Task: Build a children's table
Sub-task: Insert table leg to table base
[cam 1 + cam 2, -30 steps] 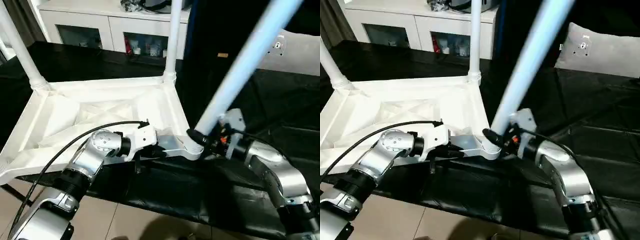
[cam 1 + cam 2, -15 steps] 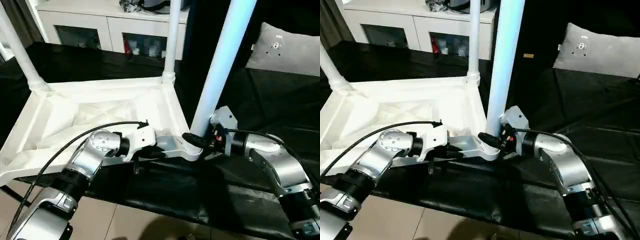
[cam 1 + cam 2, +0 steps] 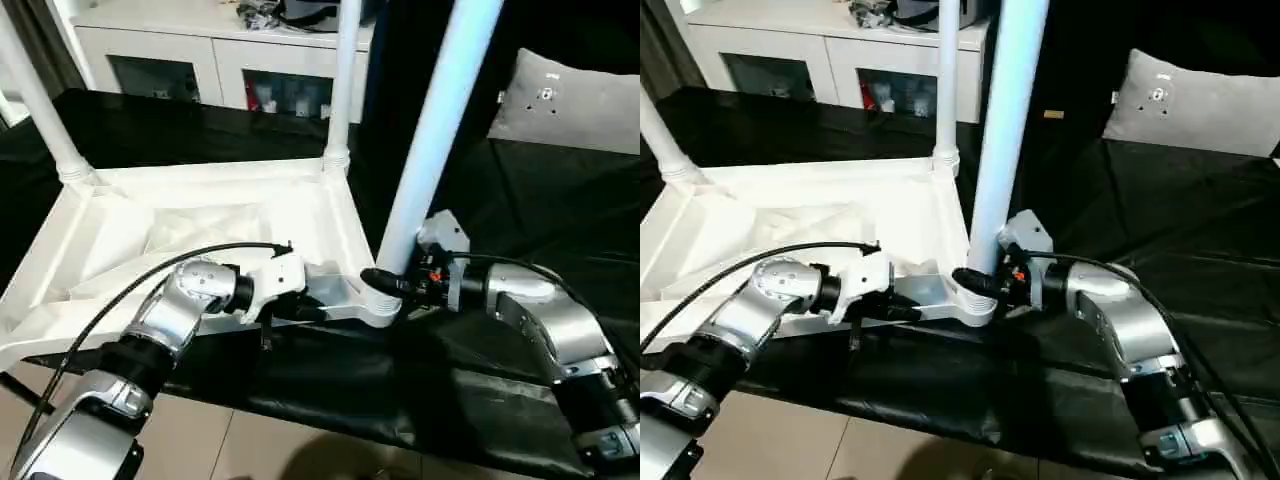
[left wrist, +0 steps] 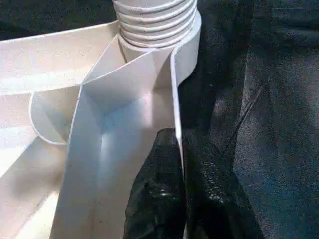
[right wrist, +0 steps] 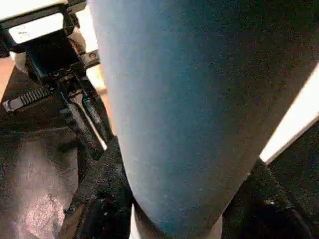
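Observation:
The children's table point(image 3: 200, 182) lies upside down on black cloth, ribbed underside up. Two white legs point(image 3: 340, 80) stand in its far corner sockets. At the near right corner socket point(image 3: 377, 306) a third leg point(image 3: 432, 130) rises almost upright. My right gripper point(image 3: 386, 284) is shut on that leg's base just above the socket; in the right wrist view black fingers point(image 5: 99, 191) sit on both sides of the leg point(image 5: 189, 99). My left gripper point(image 3: 306, 311) is shut on the table's near rim, with its fingers point(image 4: 159, 194) pinching the thin wall point(image 4: 175, 99) next to the threaded socket.
A white cabinet point(image 3: 220, 50) with glass doors stands behind the table. A grey pillow point(image 3: 570, 95) lies at the back right on the black cloth point(image 3: 520, 200). Tiled floor point(image 3: 230, 440) shows below the cloth's near edge.
The held leg has swung from leaning far right to nearly upright over the near right socket, and my right forearm turned with it. My left gripper kept its hold on the rim.

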Controlling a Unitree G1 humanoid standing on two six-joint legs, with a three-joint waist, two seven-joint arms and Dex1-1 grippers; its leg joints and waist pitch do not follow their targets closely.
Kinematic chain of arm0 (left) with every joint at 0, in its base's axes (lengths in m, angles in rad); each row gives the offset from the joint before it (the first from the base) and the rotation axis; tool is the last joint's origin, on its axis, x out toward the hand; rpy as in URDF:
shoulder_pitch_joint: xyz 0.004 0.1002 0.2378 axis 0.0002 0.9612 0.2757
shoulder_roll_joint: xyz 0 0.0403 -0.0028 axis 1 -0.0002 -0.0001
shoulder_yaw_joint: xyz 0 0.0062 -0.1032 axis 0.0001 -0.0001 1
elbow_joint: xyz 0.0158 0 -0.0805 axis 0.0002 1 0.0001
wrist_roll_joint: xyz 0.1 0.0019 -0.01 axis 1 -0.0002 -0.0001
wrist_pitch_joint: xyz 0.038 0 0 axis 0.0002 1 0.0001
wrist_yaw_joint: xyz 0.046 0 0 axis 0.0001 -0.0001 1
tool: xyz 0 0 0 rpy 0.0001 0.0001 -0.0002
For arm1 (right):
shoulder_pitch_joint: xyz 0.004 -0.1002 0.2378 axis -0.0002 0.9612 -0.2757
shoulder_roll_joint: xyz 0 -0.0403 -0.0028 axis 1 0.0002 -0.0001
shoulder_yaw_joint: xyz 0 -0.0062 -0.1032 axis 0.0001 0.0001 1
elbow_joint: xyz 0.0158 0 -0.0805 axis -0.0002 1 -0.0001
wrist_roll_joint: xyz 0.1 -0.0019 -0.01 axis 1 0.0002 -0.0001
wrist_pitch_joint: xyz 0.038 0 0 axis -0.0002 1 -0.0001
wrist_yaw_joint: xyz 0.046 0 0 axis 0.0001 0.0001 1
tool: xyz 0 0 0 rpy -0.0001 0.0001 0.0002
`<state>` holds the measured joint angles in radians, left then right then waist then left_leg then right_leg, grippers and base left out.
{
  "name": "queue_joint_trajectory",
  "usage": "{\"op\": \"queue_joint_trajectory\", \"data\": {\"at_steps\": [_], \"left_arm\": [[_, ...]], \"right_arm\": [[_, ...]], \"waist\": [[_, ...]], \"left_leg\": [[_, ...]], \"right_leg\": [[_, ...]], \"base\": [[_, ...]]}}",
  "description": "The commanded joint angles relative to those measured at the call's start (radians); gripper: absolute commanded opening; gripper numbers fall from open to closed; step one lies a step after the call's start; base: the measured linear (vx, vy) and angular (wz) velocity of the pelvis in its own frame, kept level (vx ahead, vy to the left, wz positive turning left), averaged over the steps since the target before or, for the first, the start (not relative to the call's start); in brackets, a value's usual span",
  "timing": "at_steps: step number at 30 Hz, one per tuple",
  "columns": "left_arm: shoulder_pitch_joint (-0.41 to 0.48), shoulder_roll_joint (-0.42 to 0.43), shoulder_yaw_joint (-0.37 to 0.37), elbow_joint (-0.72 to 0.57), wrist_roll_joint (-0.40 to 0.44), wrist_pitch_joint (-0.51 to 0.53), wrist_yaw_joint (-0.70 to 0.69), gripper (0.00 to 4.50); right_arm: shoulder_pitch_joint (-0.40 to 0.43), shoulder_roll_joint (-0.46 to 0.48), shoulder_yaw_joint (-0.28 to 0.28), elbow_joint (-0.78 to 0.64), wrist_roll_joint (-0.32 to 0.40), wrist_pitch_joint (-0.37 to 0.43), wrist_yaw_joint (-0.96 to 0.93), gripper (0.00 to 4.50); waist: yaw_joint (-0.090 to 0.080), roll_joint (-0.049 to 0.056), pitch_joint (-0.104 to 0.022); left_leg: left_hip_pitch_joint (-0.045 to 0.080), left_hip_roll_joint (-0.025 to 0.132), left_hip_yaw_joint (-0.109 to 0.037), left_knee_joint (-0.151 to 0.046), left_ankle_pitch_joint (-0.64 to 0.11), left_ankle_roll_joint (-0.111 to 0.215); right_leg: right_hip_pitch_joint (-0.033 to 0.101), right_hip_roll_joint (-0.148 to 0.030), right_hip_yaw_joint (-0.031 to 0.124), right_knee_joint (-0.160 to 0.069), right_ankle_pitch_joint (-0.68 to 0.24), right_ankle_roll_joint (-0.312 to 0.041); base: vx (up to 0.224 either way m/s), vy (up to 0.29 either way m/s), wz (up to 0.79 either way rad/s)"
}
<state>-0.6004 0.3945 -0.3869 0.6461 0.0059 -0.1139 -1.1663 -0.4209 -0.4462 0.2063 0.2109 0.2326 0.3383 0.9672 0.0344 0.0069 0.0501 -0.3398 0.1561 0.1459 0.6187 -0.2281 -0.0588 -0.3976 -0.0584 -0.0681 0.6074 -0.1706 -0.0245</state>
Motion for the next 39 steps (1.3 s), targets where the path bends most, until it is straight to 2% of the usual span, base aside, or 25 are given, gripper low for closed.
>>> {"op": "queue_joint_trajectory", "data": {"at_steps": [1, 6, 9, 10, 13, 16, 17, 18, 19, 21, 22, 23, 24, 25, 26, 27, 28, 29, 30, 31, 32, 33, 34, 35, 39], "left_arm": [[-0.042, -0.002, 0.012, 0.009, 0.019, -0.035, 0.004, 0.0], [-0.035, -0.014, 0.032, 0.005, -0.004, -0.011, 0.015, 0.0], [-0.001, -0.017, 0.061, -0.039, -0.025, 0.037, 0.057, 0.0], [0.016, -0.018, 0.071, -0.06, -0.029, 0.062, 0.08, 0.0], [0.078, -0.026, 0.096, -0.154, -0.044, 0.152, 0.146, 0.0], [0.151, -0.067, 0.112, -0.288, -0.031, 0.268, 0.25, 0.0], [0.18, -0.098, 0.113, -0.349, -0.018, 0.314, 0.302, 0.0], [0.195, -0.123, 0.105, -0.386, -0.013, 0.34, 0.325, 0.0], [0.217, -0.157, 0.091, -0.44, -0.007, 0.377, 0.355, 0.0], [0.234, -0.189, 0.069, -0.481, 0.001, 0.408, 0.376, 0.0], [0.248, -0.214, 0.042, -0.517, 0.02, 0.43, 0.395, 0.0], [0.252, -0.228, 0.017, -0.534, 0.042, 0.449, 0.414, 0.0], [0.252, -0.228, 0.017, -0.534, 0.042, 0.449, 0.414, 0.0], [0.248, -0.238, -0.002, -0.542, 0.078, 0.475, 0.452, 0.0], [0.244, -0.238, -0.001, -0.539, 0.089, 0.482, 0.468, 0.0], [0.239, -0.236, 0.002, -0.534, 0.096, 0.488, 0.477, 0.0], [0.23, -0.226, 0.007, -0.527, 0.111, 0.488, 0.486, 0.0], [0.226, -0.22, 0.01, -0.524, 0.117, 0.489, 0.489, 0.0], [0.214, -0.201, 0.017, -0.52, 0.131, 0.493, 0.493, 0.0], [0.214, -0.201, 0.017, -0.52, 0.131, 0.493, 0.493, 0.0], [0.208, -0.187, 0.022, -0.521, 0.143, 0.499, 0.496, 0.0], [0.206, -0.179, 0.024, -0.523, 0.153, 0.505, 0.498, 0.0], [0.206, -0.179, 0.024, -0.523, 0.153, 0.505, 0.498, 0.0], [0.204, -0.171, 0.023, -0.524, 0.167, 0.515, 0.506, 0.0], [0.202, -0.168, 0.019, -0.519, 0.183, 0.519, 0.522, 0.0]], "right_arm": [[0.068, 0.019, 0.145, 0.082, -0.06, 0.065, 0.034, 1.88], [0.078, 0.065, 0.112, 0.093, -0.047, 0.068, -0.03, 1.88], [0.07, 0.111, 0.053, 0.133, -0.056, 0.068, -0.142, 1.88], [0.067, 0.126, 0.032, 0.147, -0.064, 0.068, -0.185, 1.88], [0.056, 0.167, -0.019, 0.185, -0.079, 0.068, -0.294, 1.88], [0.025, 0.214, -0.068, 0.252, -0.1, 0.03, -0.437, 1.88], [0.007, 0.238, -0.097, 0.286, -0.098, 0.019, -0.499, 1.88], [-0.003, 0.247, -0.105, 0.302, -0.1, 0.016, -0.522, 1.88], [-0.016, 0.259, -0.115, 0.324, -0.106, 0.012, -0.553, 1.88], [-0.026, 0.267, -0.119, 0.338, -0.11, 0.002, -0.57, 1.88], [-0.037, 0.278, -0.125, 0.347, -0.108, -0.005, -0.587, 1.88], [-0.046, 0.286, -0.124, 0.35, -0.108, -0.01, -0.59, 1.88], [-0.046, 0.286, -0.124, 0.35, -0.108, -0.01, -0.59, 1.88], [-0.058, 0.296, -0.12, 0.355, -0.108, -0.016, -0.589, 1.88], [-0.061, 0.299, -0.119, 0.359, -0.108, -0.019, -0.589, 1.88], [-0.062, 0.3, -0.117, 0.361, -0.108, -0.02, -0.587, 1.88], [-0.063, 0.299, -0.111, 0.364, -0.109, -0.022, -0.58, 1.88], [-0.063, 0.298, -0.108, 0.366, -0.11, -0.022, -0.576, 1.88], [-0.064, 0.296, -0.098, 0.372, -0.115, -0.026, -0.564, 1.88], [-0.064, 0.296, -0.098, 0.372, -0.115, -0.026, -0.564, 1.88], [-0.066, 0.295, -0.09, 0.382, -0.12, -0.034, -0.556, 1.88], [-0.068, 0.295, -0.086, 0.389, -0.124, -0.041, -0.552, 1.88], [-0.068, 0.295, -0.086, 0.389, -0.124, -0.041, -0.552, 1.88], [-0.072, 0.299, -0.087, 0.397, -0.124, -0.046, -0.552, 1.88], [-0.084, 0.304, -0.092, 0.41, -0.128, -0.055, -0.548, 1.88]], "waist": [[0.006, 0.008, -0.047], [0.001, 0.011, -0.038], [-0.008, 0.01, -0.037], [-0.014, 0.006, -0.037], [-0.031, 0.018, -0.034], [-0.062, 0.033, -0.028], [-0.073, 0.035, -0.025], [-0.082, 0.027, -0.02], [-0.085, 0.033, -0.021], [-0.096, 0.021, -0.018], [-0.103, 0.018, -0.012], [-0.123, 0.03, -0.007], [-0.113, 0.055, 0.0], [-0.074, 0.063, 0.011], [-0.065, 0.008, -0.024], [-0.046, -0.033, -0.037], [-0.046, -0.033, -0.037], [-0.003, -0.025, -0.04], [0.01, -0.021, -0.048], [0.01, -0.013, -0.052], [0.004, 0.0, -0.056], [0.001, 0.007, -0.061], [0.001, 0.007, -0.061], [0.003, 0.006, -0.059], [0.004, 0.005, -0.047]], "left_leg": [[-0.009, 0.063, -0.022, -0.092, -0.269, 0.02], [-0.002, 0.06, -0.028, -0.094, -0.339, 0.011], [0.002, 0.058, -0.034, -0.093, -0.374, -0.003], [0.0, 0.055, -0.037, -0.093, -0.387, -0.002], [0.009, 0.063, -0.043, -0.103, -0.442, -0.006], [0.003, 0.084, -0.059, -0.124, -0.579, -0.034], [0.011, 0.089, -0.061, -0.13, -0.637, -0.037], [0.009, 0.091, -0.062, -0.137, -0.676, -0.035], [0.013, 0.092, -0.061, -0.137, -0.692, -0.041], [0.03, 0.078, -0.05, -0.119, -0.677, -0.032], [0.044, 0.062, -0.042, -0.101, -0.646, -0.018], [0.053, 0.063, -0.042, -0.098, -0.672, -0.016], [-0.017, 0.116, -0.063, -0.172, -0.792, -0.024], [-0.082, 0.151, -0.054, -0.257, -0.918, -0.045], [0.04, 0.094, -0.012, -0.176, -0.773, 0.008], [0.051, 0.048, -0.019, -0.114, -0.599, -0.01], [0.051, 0.048, -0.019, -0.114, -0.599, -0.01], [-0.024, 0.031, -0.029, -0.027, -0.135, 0.029], [-0.064, 0.052, -0.038, -0.081, -0.02, 0.03], [-0.058, 0.055, -0.036, -0.092, -0.002, 0.026], [-0.04, 0.062, -0.03, -0.089, -0.011, 0.024], [-0.039, 0.065, -0.029, -0.09, -0.008, 0.026], [-0.039, 0.065, -0.029, -0.09, -0.008, 0.026], [-0.034, 0.066, -0.021, -0.091, -0.042, 0.028], [-0.028, 0.07, -0.014, -0.103, -0.18, 0.008]], "right_leg": [[0.047, -0.093, 0.055, -0.102, -0.476, -0.155], [0.037, -0.095, 0.049, -0.12, -0.627, -0.1], [0.032, -0.1, 0.042, -0.128, -0.709, -0.069], [0.033, -0.098, 0.032, -0.138, -0.739, -0.049], [0.032, -0.099, 0.011, -0.148, -0.718, -0.051], [0.053, -0.098, -0.023, -0.144, -0.629, -0.057], [0.057, -0.098, -0.037, -0.146, -0.6, -0.054], [0.063, -0.098, -0.048, -0.148, -0.586, -0.046], [0.063, -0.102, -0.05, -0.144, -0.58, -0.049], [0.048, -0.112, -0.06, -0.167, -0.646, -0.03], [0.033, -0.113, -0.086, -0.201, -0.749, 0.012], [0.039, -0.1, -0.13, -0.218, -0.757, 0.05], [0.117, -0.089, -0.107, -0.095, -0.575, 0.034], [0.168, -0.066, -0.071, 0.073, -0.39, -0.012], [0.053, -0.075, 0.014, 0.016, -0.3, -0.023], [0.028, -0.105, 0.044, -0.063, -0.57, 0.01], [0.028, -0.105, 0.044, -0.063, -0.57, 0.01], [0.057, -0.192, 0.085, -0.138, -0.927, 0.046], [0.079, -0.143, 0.065, -0.09, -0.624, -0.003], [0.073, -0.116, 0.049, -0.076, -0.474, -0.031], [0.061, -0.094, 0.043, -0.059, -0.255, -0.096], [0.071, -0.094, 0.039, -0.048, -0.11, -0.158], [0.071, -0.094, 0.039, -0.048, -0.11, -0.158], [0.073, -0.091, 0.038, -0.052, -0.057, -0.2], [0.071, -0.094, 0.038, -0.077, -0.281, -0.181]], "base": [[0.0, 0.0, 0.0], [0.0, 0.0, 0.0], [0.0, 0.0, 0.0], [0.0, 0.0, 0.0], [0.0, 0.0, 0.0], [-0.011, 0.017, -0.05], [-0.023, 0.064, -0.12], [-0.023, 0.064, -0.12], [-0.013, 0.06, -0.04], [0.0, 0.0, 0.0], [0.0, 0.0, 0.0], [0.0, 0.0, 0.0], [0.0, 0.0, 0.0], [0.0, 0.0, 0.0], [0.026, -0.087, 0.19], [0.026, -0.087, 0.19], [0.085, -0.13, -0.05], [0.078, -0.084, -0.32], [0.078, -0.084, -0.32], [0.094, -0.041, -0.21], [0.0, 0.0, 0.0], [0.0, 0.0, 0.0], [0.0, 0.0, 0.0], [0.0, 0.0, 0.0], [0.0, 0.0, 0.0]]}}
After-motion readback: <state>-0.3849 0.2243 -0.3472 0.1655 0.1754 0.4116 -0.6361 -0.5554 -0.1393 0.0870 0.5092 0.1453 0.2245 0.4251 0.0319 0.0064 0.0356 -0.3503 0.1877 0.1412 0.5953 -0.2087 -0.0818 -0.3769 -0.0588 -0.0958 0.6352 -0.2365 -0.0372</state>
